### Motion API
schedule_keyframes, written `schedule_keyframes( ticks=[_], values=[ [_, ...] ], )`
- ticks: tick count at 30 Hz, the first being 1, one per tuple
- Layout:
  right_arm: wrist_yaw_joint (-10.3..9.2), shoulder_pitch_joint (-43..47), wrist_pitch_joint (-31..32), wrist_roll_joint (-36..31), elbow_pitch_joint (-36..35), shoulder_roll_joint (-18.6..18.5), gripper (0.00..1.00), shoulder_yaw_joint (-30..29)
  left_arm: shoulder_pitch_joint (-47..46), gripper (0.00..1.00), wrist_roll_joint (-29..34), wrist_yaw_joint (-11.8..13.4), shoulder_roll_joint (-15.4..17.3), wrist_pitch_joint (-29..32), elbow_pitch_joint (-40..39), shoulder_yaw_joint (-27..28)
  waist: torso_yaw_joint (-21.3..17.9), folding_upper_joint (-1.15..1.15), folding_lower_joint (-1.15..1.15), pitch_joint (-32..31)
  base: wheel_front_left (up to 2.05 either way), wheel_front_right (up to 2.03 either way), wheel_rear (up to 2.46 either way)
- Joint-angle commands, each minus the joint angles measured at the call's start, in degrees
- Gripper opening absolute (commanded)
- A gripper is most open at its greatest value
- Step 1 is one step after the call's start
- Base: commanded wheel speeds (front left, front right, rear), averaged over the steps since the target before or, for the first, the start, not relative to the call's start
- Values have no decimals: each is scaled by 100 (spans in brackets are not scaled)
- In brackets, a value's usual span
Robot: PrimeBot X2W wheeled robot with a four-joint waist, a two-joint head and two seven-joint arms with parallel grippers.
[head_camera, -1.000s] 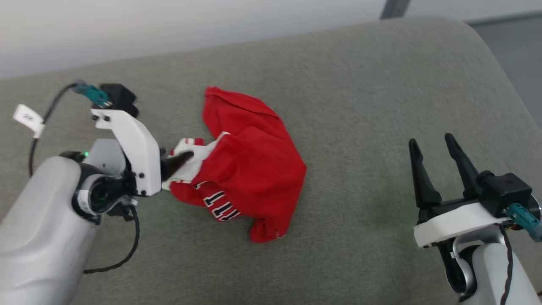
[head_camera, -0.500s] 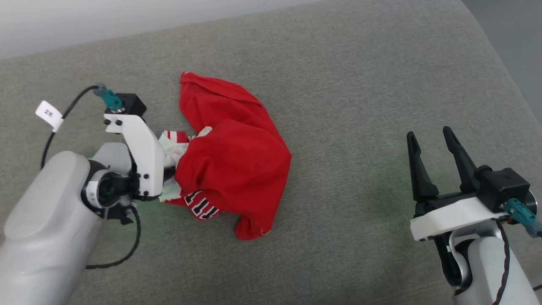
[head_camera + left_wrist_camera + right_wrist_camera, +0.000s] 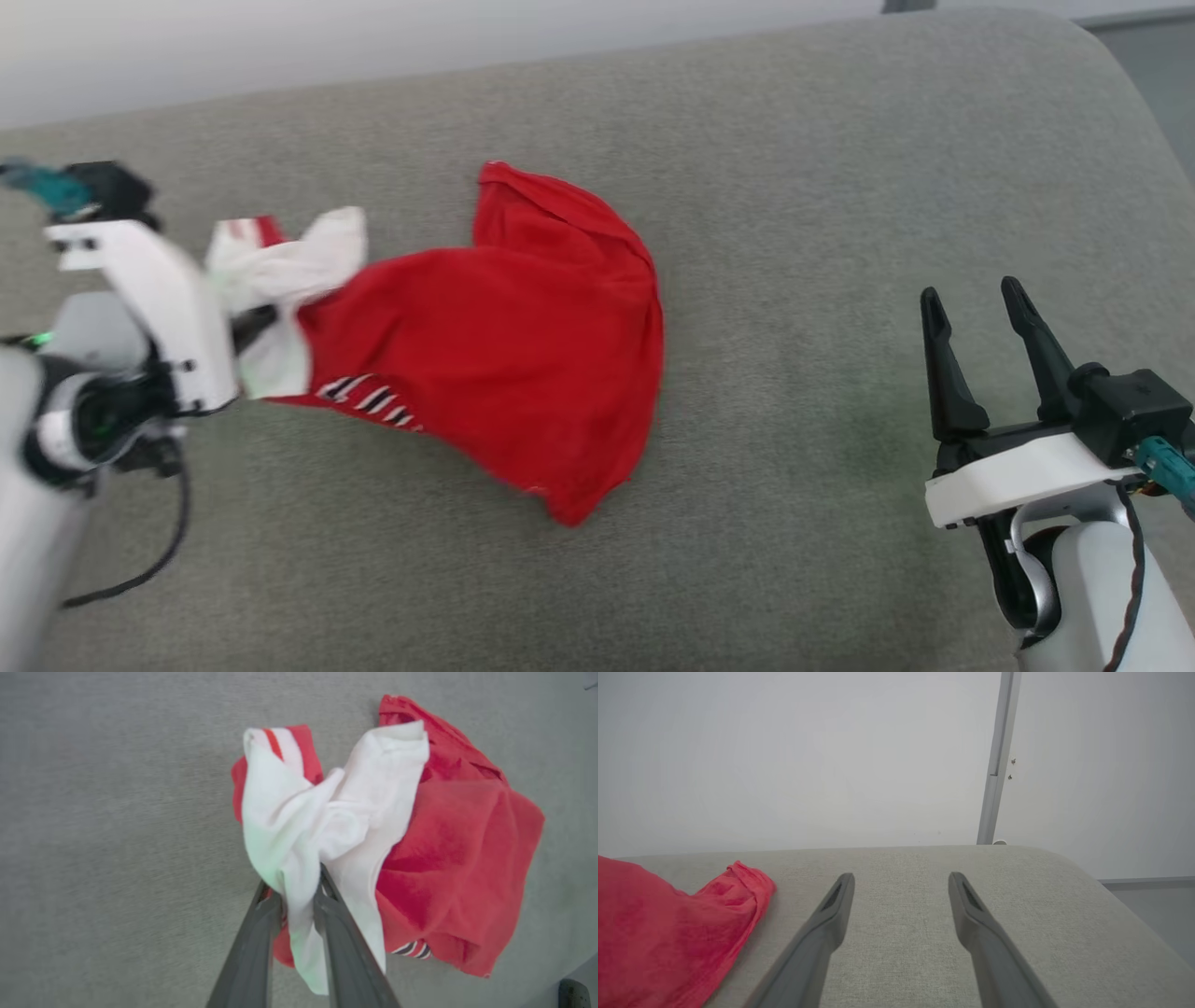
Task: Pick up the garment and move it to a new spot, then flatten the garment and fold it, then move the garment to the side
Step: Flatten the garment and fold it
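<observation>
Red jersey cloth, the garment, lies crumpled on a grey upholstered cushion, left of centre in the head view, with its body spread loosely and one corner pointing toward the near edge. A white sleeve with red-and-white trim extends from the garment's left end to the left gripper. The left wrist view confirms the hold: the left gripper has its two dark fingers closed on a bunched fold of the white sleeve, with the red body hanging off to one side over the cushion. A black-and-white print shows on the lower left of the red cloth; it is blurred and cannot be read. The gripped end is clear of the cushion. The right gripper stands at the lower right, well apart from the garment, fingers spread wide and holding nothing. In the right wrist view, the right gripper points across bare cushion toward a white wall with a grey upright post; an edge of the red garment lies at the left of that view.
</observation>
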Motion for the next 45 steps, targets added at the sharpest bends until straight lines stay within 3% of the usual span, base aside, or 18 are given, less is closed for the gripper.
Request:
schedule_keyframes(
  ticks=[1,6,10,17,18,20,21,29,35,45],
  values=[
    [-2,23,11,-48,-13,-23,100,0,147,0,-36,98,99,-39,-108,95,90,0,0,-50,0,0,0],
    [-3,49,70,-57,-55,-33,100,11,789,0,-66,579,568,-98,-461,451,211,0,0,-108,0,0,0],
    [-3,88,106,-29,-73,-42,100,35,1395,0,-189,850,742,-187,-514,665,250,0,0,-158,0,0,0],
    [-2,173,182,58,-82,-83,100,129,2033,0,-500,773,486,-445,-252,784,332,0,0,-272,0,0,0],
    [-2,186,196,75,-77,-93,100,158,2083,11,-522,732,428,-497,-199,777,344,0,0,-293,0,0,0],
    [-3,199,208,102,-79,-113,100,197,2084,82,-523,647,344,-633,-109,787,375,0,0,-336,0,0,0],
    [-2,212,228,108,-86,-125,100,214,2099,100,-507,583,314,-689,-84,770,398,0,0,-360,0,0,0],
    [-3,234,368,190,-150,-252,100,389,2195,100,-190,176,290,-1594,-135,812,665,0,0,-531,0,0,0],
    [-2,177,560,283,-166,-357,100,669,2412,100,197,-127,217,-2748,-402,917,965,0,0,-583,0,0,0],
    [-2,-49,1217,664,-25,-614,100,1429,2829,100,755,-375,-210,-4452,-499,867,1576,0,0,-661,0,0,0]
  ],
)
